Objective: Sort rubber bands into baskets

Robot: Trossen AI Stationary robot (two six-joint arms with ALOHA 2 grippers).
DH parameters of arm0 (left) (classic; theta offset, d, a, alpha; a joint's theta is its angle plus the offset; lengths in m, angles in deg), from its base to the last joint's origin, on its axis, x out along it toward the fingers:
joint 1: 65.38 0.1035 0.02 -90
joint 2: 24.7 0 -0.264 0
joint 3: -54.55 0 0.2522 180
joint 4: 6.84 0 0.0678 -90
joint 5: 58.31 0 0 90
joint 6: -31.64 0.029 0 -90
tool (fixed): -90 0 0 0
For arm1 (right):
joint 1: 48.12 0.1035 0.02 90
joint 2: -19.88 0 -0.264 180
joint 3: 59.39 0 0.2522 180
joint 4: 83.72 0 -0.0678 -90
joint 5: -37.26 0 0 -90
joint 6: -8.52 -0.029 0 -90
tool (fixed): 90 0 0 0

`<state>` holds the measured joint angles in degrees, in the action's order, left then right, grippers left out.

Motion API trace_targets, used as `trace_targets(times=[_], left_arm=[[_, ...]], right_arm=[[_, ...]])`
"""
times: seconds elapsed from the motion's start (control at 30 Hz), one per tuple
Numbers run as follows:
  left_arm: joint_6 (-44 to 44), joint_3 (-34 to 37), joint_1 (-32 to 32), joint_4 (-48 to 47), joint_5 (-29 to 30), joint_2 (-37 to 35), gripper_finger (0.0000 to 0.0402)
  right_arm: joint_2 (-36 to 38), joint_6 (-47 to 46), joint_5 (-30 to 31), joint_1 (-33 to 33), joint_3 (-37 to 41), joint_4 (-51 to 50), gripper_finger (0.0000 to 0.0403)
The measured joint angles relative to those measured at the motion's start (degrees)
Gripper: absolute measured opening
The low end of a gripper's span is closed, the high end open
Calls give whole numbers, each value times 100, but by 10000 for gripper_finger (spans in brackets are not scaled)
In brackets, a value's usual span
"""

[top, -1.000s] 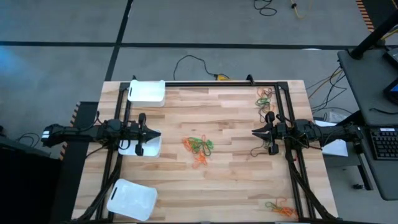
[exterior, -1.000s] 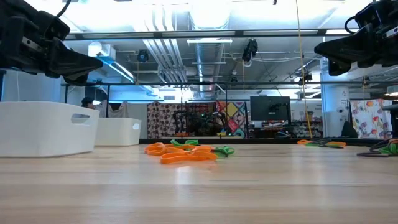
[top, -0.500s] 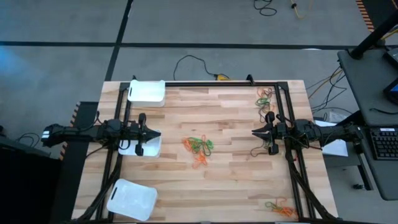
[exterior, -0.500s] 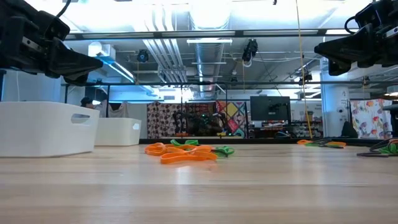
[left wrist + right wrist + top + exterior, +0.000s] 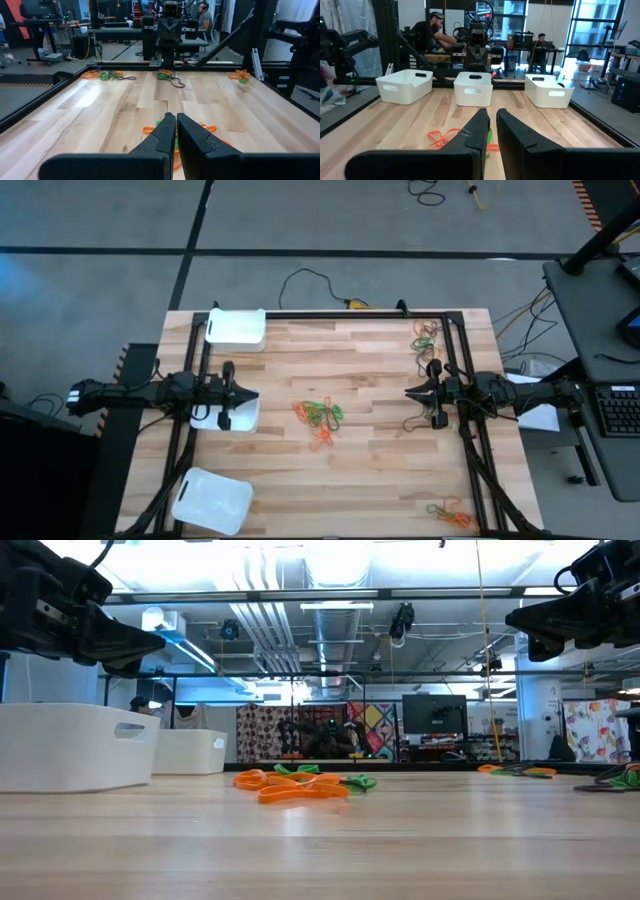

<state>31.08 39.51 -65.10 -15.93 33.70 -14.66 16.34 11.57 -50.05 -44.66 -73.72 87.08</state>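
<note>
A pile of orange and green rubber bands (image 5: 320, 418) lies on the wooden table's middle; it also shows in the low view (image 5: 295, 785). Three white baskets stand along the left side: one at the far left (image 5: 236, 327), one at mid left (image 5: 240, 416) and one at the near left (image 5: 212, 500). My left gripper (image 5: 250, 394) hovers shut and empty above the middle basket's right edge, pointing toward the pile. My right gripper (image 5: 408, 392) hovers shut and empty to the right of the pile, pointing toward it.
More rubber bands lie at the far right (image 5: 428, 333) and the near right (image 5: 448, 513). Black, green and orange rubber bands lie on the table below my right gripper. Black frame rails (image 5: 462, 350) run along the table's edges. People sit in the room beyond the table (image 5: 434, 30).
</note>
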Motion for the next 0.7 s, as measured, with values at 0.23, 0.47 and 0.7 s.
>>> trace_targets(times=[0.23, 0.47, 0.7], left_arm=[[-1302, 2, 0, 1220, 394, 19, 2], [-4152, -2, 1, 3373, 2492, 134, 2], [-3681, -247, 11, 3619, 2481, 829, 2]], right_arm=[[-1, 0, 1, 0, -1, 0, 34], [-1, 0, -1, 0, 0, 0, 34], [-1, 0, 1, 0, 2, 0, 34]])
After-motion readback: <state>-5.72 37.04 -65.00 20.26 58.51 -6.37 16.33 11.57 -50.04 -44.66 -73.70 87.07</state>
